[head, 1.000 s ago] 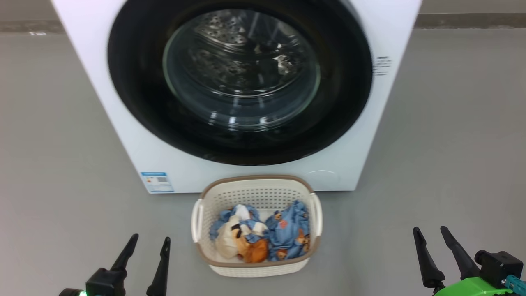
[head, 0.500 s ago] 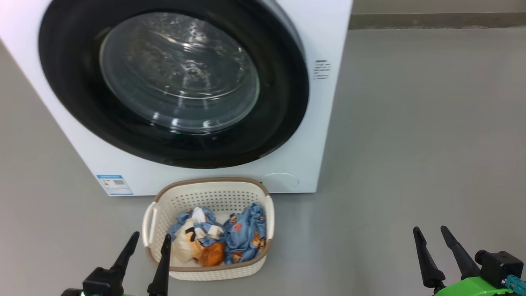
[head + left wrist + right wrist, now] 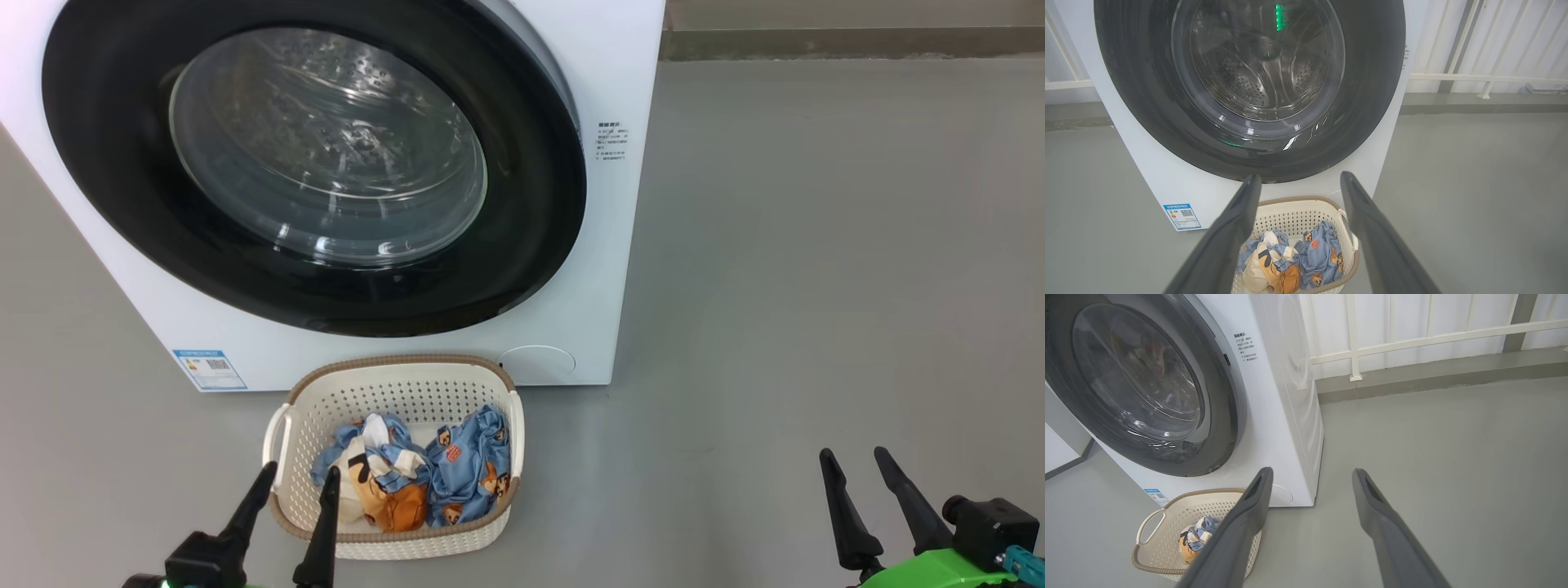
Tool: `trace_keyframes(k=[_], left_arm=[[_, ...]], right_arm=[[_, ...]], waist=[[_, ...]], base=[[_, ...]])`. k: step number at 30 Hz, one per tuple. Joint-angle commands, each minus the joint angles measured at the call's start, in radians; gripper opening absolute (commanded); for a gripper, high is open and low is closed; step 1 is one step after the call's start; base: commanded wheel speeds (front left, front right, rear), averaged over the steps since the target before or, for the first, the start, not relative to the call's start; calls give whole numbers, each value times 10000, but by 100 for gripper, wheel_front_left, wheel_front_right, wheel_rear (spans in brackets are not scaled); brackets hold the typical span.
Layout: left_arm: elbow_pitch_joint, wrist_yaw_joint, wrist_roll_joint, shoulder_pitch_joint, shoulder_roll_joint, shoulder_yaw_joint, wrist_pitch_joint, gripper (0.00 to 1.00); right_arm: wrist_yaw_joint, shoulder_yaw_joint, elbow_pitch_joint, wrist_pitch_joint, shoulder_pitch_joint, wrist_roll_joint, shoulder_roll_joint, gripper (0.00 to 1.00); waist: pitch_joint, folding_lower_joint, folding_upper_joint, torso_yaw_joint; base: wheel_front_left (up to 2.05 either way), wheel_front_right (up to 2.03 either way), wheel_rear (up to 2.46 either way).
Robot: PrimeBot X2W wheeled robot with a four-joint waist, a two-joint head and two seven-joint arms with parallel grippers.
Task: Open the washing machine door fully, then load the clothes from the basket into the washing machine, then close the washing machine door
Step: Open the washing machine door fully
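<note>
Place: a bare laundry corner, more a test space than a home.
Landmark: the washing machine (image 3: 596, 294), a white front-loader standing directly on the floor.
Right of the machine: smooth grey floor (image 3: 816, 245), wide and open.
Behind the machine: a white railing (image 3: 1351, 335) before pale wall panels, with a grey kerb (image 3: 1433, 377) below.
In front of the machine: the basket (image 3: 392, 396) holding the clothes (image 3: 461, 469).

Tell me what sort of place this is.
Likely a laundry corner, perhaps a balcony or utility area: a white front-loading washing machine, a basket of clothes on the bare grey floor, and a white railing behind.
</note>
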Motion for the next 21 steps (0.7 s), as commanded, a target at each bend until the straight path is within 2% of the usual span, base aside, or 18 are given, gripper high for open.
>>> trace_keyframes(k=[1,4,5,6,7,8,14,21], left_arm=[[-199,-25,-12,-353,115,342,-65,100],[-198,-25,-31,-351,107,331,-65,100],[-209,-25,-38,-340,90,318,-65,100],[-213,-25,-46,-335,80,308,-65,100],[-214,-25,-55,-332,71,292,-65,100],[-214,-25,-70,-333,62,276,-65,100],[-233,-25,-106,-360,23,246,-65,100],[-316,-25,-150,-558,-34,216,-65,100]], right_arm=[[16,203,-269,-122,-60,-105,-121,100],[16,221,-416,-122,-144,-130,-77,100],[16,191,-509,-122,-207,-119,-14,76],[16,178,-538,-122,-248,-78,24,33],[16,169,-579,-122,-304,-9,66,14],[16,161,-626,-122,-374,82,111,0],[16,126,-893,-122,-1092,948,313,0],[16,-10,-1117,-122,-2617,2481,439,0]], waist=[[-1,0,-1,2],[5,0,-1,-4],[17,0,-1,-8],[24,0,-1,-8],[33,0,-1,-6],[48,0,-1,-6],[154,0,-1,-16],[428,0,-1,-3]], base=[[0,0,0],[0,0,0],[0,0,0],[0,0,0],[0,0,0],[0,0,0],[0,0,0],[0,0,0]])
